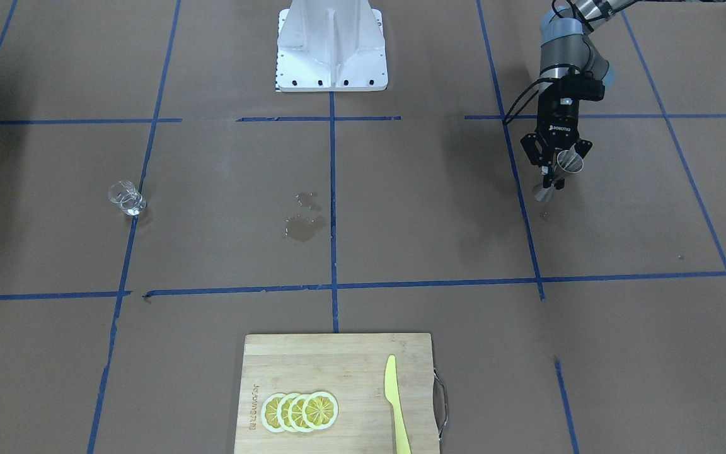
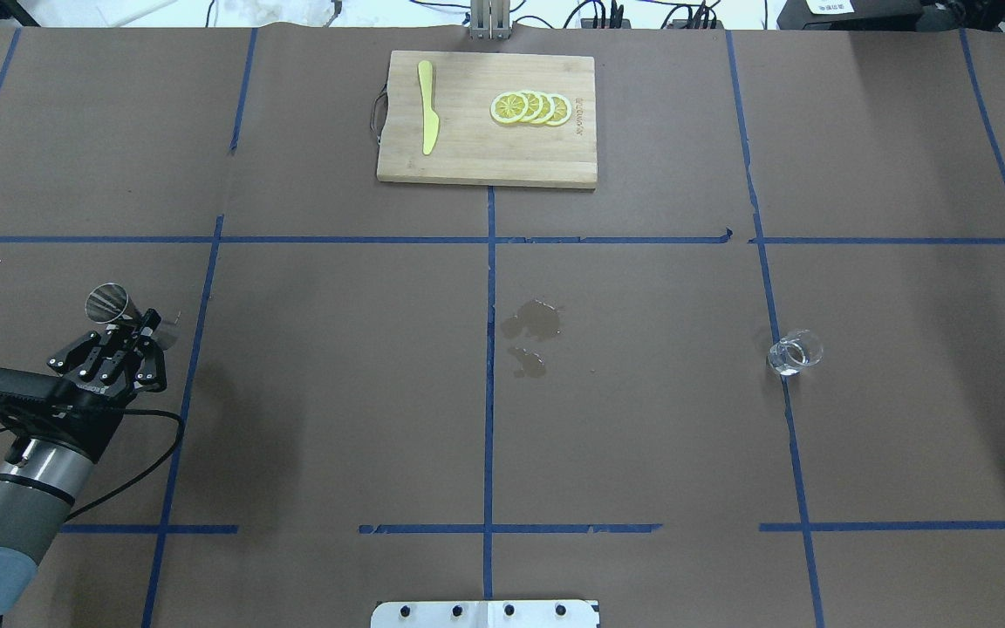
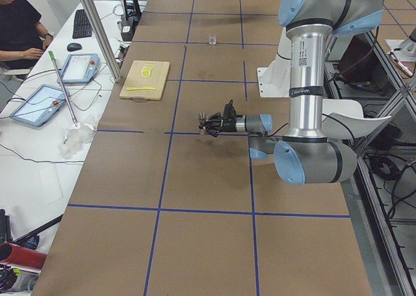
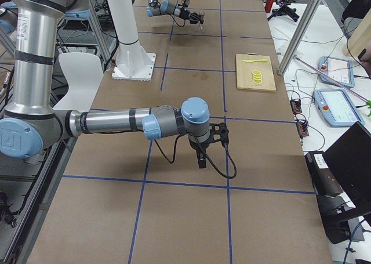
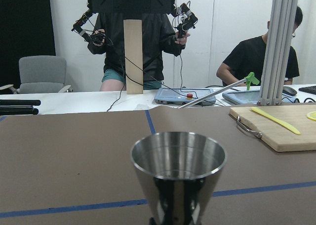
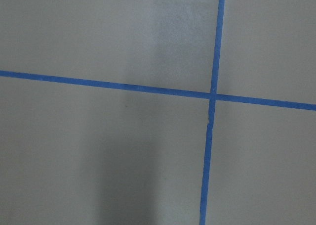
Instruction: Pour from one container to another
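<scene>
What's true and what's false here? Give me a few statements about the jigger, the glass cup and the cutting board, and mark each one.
1. The left gripper is shut on the jigger. True.
2. The glass cup stands on the cutting board. False: it stands on the table, far from the board, with no gripper at it.
3. A wet patch lies near the middle of the table. True.
4. The yellow knife lies off the board. False: it lies on the board, apart from the lemon slices.
</scene>
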Robot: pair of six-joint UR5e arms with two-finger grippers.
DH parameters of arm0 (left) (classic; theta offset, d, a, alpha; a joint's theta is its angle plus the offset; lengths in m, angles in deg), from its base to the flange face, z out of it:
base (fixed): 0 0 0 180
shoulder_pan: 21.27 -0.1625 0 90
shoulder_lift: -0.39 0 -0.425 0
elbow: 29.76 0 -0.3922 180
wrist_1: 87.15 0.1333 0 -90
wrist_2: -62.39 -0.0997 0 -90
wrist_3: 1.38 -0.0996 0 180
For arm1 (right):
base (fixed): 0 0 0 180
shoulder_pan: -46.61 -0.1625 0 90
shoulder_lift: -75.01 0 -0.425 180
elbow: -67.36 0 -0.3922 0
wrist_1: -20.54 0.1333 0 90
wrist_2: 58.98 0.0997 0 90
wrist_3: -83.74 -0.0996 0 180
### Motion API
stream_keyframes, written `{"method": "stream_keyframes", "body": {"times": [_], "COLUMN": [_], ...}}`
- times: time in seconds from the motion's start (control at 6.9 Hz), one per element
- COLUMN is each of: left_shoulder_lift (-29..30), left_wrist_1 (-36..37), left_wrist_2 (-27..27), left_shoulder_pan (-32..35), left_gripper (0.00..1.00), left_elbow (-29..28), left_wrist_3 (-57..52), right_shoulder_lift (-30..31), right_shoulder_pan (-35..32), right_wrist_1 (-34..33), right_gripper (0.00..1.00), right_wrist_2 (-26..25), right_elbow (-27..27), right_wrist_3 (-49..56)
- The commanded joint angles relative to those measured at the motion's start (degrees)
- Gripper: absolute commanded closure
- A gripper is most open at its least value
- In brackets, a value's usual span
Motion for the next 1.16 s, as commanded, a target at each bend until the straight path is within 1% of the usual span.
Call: {"method": "stream_keyframes", "body": {"times": [0.0,0.14,0.29,0.43,0.58,0.72,0.87,1.01], "left_shoulder_lift": [0.79,0.88,1.23,2.28,2.64,2.81,2.99,3.34], "left_wrist_1": [-0.15,-0.06,-0.06,-0.06,-0.15,-0.85,-1.12,-1.12], "left_wrist_2": [-0.09,-0.18,-0.18,-0.18,-0.27,-0.36,-0.88,-0.89], "left_shoulder_pan": [-0.05,-0.05,-0.14,-0.14,-0.05,-0.14,-0.14,-0.14], "left_gripper": [1.0,1.0,1.0,1.0,1.0,1.0,1.0,1.0], "left_elbow": [0.64,0.74,0.65,0.65,0.65,0.74,0.56,0.65], "left_wrist_3": [-4.11,-4.38,-4.47,-4.47,-4.21,-3.95,-4.03,-4.12], "right_shoulder_lift": [0.15,0.59,1.37,1.47,3.04,4.1,4.37,5.07], "right_shoulder_pan": [2.99,5.35,8.77,12.37,18.23,24.99,32.72,42.19], "right_wrist_1": [8.35,15.8,21.79,26.98,31.64,32.47,32.48,32.48], "right_gripper": [0.0,0.0,0.0,0.0,0.0,0.0,0.0,0.0], "right_wrist_2": [-0.11,-0.28,-0.89,-3.68,-9.8,-15.69,-22.89,-34.44], "right_elbow": [0.09,0.09,0.09,0.61,2.62,6.73,10.16,12.72], "right_wrist_3": [-9.82,-17.7,-24.83,-32.9,-39.51,-46.71,-53.57,-57.47]}}
